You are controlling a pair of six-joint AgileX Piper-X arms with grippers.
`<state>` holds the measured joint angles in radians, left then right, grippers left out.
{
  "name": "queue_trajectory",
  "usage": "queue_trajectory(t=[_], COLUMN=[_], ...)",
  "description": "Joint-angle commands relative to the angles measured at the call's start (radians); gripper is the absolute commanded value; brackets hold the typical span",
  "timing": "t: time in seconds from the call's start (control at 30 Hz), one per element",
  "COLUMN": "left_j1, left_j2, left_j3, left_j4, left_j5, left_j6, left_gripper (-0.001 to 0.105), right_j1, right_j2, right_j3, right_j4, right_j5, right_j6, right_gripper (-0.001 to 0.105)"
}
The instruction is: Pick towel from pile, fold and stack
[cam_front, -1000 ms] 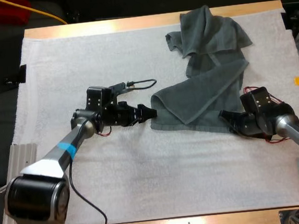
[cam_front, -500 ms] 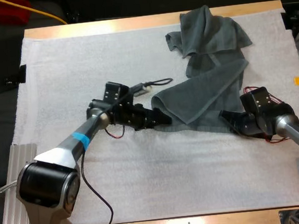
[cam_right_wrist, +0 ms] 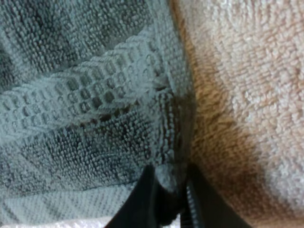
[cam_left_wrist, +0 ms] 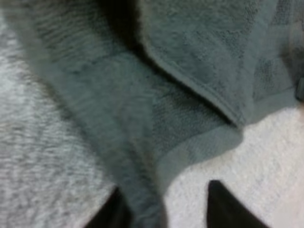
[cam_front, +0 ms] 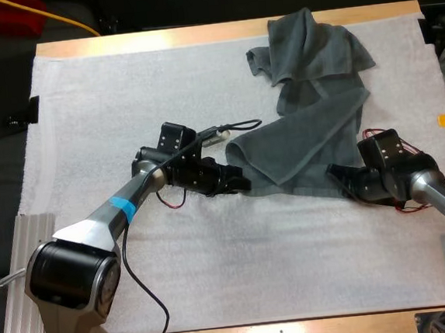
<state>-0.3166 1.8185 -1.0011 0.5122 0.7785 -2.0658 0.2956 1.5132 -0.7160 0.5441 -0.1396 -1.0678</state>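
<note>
Early stage of the pick, fold and stack sequence. A dark grey-green towel [cam_front: 312, 120] lies on the white mat [cam_front: 122, 89] that covers the table [cam_front: 157, 38]. Its far part is heaped in loose folds toward the mat's far right, and its near part is spread flatter, with one flap doubled over. Whether the heap is one towel or more cannot be told. The right tool [cam_front: 334, 175] sits at the near right corner; in the right wrist view its fingers [cam_right_wrist: 142, 199] are clenched on the hemmed edge, which is pinched between them. The left tool [cam_front: 242, 182] sits low on the mat at the near left corner; in the left wrist view its fingers [cam_left_wrist: 223, 209] stand apart on either side of the corner, one close against the cloth and the other clear of it over bare mat, so this tool is released and grips nothing. By this evidence one corner is secured and the second grasp is not yet made. Spreading the towel flat, folding it and placing it on a stack all appear to remain, and no fold is complete. The mat alone carries the towel; it rests in no bin, tray or basket.
</note>
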Motion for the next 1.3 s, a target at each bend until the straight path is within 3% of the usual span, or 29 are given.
queue_trajectory(t=[0.0,0.13,0.23,0.4,0.5,0.87,1.27], left_j1=[-0.003,-0.003,-0.003,0.000,0.012,0.047,0.044], left_j2=[-0.003,-0.004,-0.005,-0.062,-0.126,-0.370,-0.633], left_j3=[-0.006,-0.006,-0.006,-0.006,-0.006,-0.006,-0.006], left_j4=[0.005,0.013,0.043,0.159,0.203,0.369,0.524], left_j5=[-0.026,-0.082,-0.123,-0.228,-0.253,-0.245,-0.250], left_j6=[-0.001,-0.001,0.022,0.158,0.195,0.235,0.240], left_gripper=[0.017,0.000,0.000,0.000,0.000,0.000,0.000], right_j1=[-0.002,-0.002,-0.002,0.001,0.001,0.009,0.132], right_j2=[-0.010,-0.010,-0.010,-0.057,-0.121,-0.342,-0.487], right_j3=[0.001,0.001,0.001,0.001,-0.001,-0.003,-0.142], right_j4=[0.022,0.022,0.022,0.022,0.022,0.022,0.165], right_j5=[-0.011,-0.021,-0.047,-0.076,-0.089,-0.227,-0.176], right_j6=[-0.006,-0.006,-0.008,-0.029,-0.034,-0.004,-0.026], right_gripper=[0.000,0.000,0.000,0.000,0.000,0.000,0.001])
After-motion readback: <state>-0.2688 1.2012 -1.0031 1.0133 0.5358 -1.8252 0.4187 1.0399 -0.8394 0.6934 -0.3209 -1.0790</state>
